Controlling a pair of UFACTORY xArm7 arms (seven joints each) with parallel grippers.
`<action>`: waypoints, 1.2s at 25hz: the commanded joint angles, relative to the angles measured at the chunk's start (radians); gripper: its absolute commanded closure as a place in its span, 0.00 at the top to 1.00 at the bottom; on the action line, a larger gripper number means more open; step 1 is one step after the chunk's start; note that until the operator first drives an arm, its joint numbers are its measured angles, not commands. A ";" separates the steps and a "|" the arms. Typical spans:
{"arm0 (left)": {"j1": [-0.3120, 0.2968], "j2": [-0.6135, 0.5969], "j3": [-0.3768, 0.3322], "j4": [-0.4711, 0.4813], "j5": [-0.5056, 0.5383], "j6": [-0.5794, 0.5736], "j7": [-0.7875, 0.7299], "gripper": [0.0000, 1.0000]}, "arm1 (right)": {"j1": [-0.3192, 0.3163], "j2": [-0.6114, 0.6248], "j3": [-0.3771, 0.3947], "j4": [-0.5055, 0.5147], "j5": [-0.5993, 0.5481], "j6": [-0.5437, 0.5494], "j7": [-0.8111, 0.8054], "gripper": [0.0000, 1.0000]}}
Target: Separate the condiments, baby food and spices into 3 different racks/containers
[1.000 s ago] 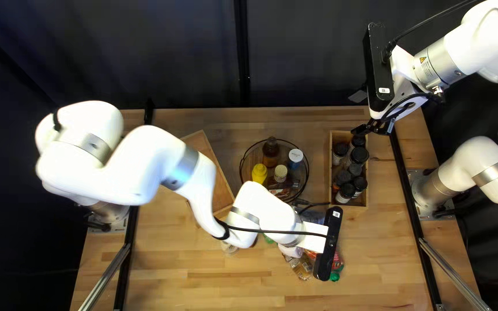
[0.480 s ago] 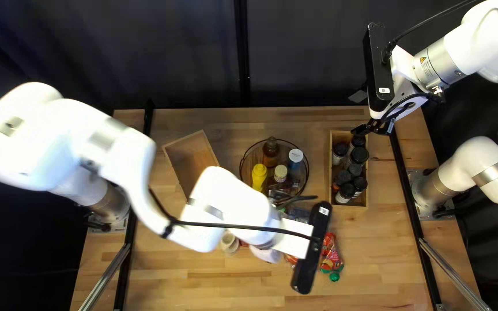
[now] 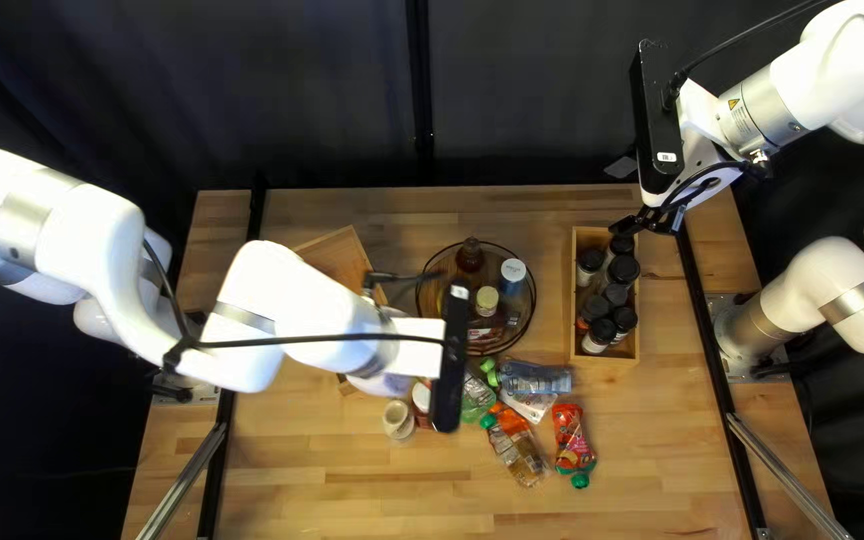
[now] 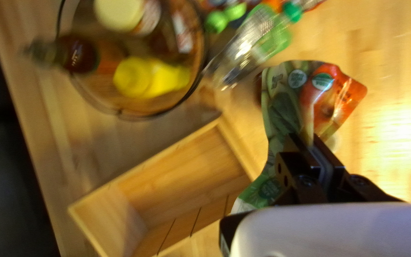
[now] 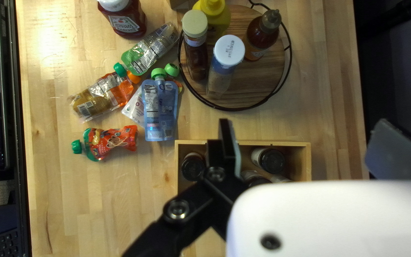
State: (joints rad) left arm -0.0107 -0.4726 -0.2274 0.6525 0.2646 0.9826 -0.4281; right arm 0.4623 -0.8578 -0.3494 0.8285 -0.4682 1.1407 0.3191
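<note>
Tray of pale wood [image 4: 181, 166] sits far left, partly behind the left arm [image 3: 282, 300]. Near it, the left gripper [image 3: 382, 384] is closed around a green-and-red baby food pouch [image 4: 286, 104]. In the centre, a round rack [image 5: 265, 81] holds condiment bottles [image 5: 229, 54]; more pouches [image 3: 572, 438] lie nearer. Right, a wooden box [image 3: 574, 290] holds black-capped spice jars [image 3: 599, 331]; by its far end, the right gripper [image 3: 624, 196] spreads its fingers wide.
</note>
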 commanded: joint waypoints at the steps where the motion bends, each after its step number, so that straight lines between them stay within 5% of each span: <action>1: 0.070 -0.032 0.012 -0.090 0.059 -0.050 -0.097 0.00 | 0.000 0.000 0.000 0.000 0.000 0.000 0.000 1.00; 7: 0.137 -0.027 0.048 -0.150 0.092 -0.084 -0.143 0.05 | 0.000 0.000 0.000 0.000 0.000 0.000 0.000 1.00; 14: 0.094 -0.089 0.208 -0.259 0.050 -0.139 0.177 0.00 | 0.000 0.000 0.000 0.000 0.000 0.000 0.000 1.00; 28: 0.027 -0.060 0.423 -0.274 -0.028 -0.160 0.636 0.00 | 0.000 0.000 0.000 0.000 0.000 0.000 0.000 1.00; 29: 0.020 -0.050 0.430 -0.272 -0.035 -0.164 0.652 0.19 | 0.000 0.000 0.000 0.000 0.000 0.000 0.000 1.00; 30: 0.014 -0.043 0.432 -0.268 -0.040 -0.166 0.661 0.27 | 0.000 0.000 0.000 0.000 0.000 0.000 0.000 1.00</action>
State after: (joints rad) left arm 0.0195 -0.5342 0.1870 0.3820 0.2405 0.8293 0.1969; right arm 0.4623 -0.8578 -0.3494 0.8285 -0.4682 1.1407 0.3191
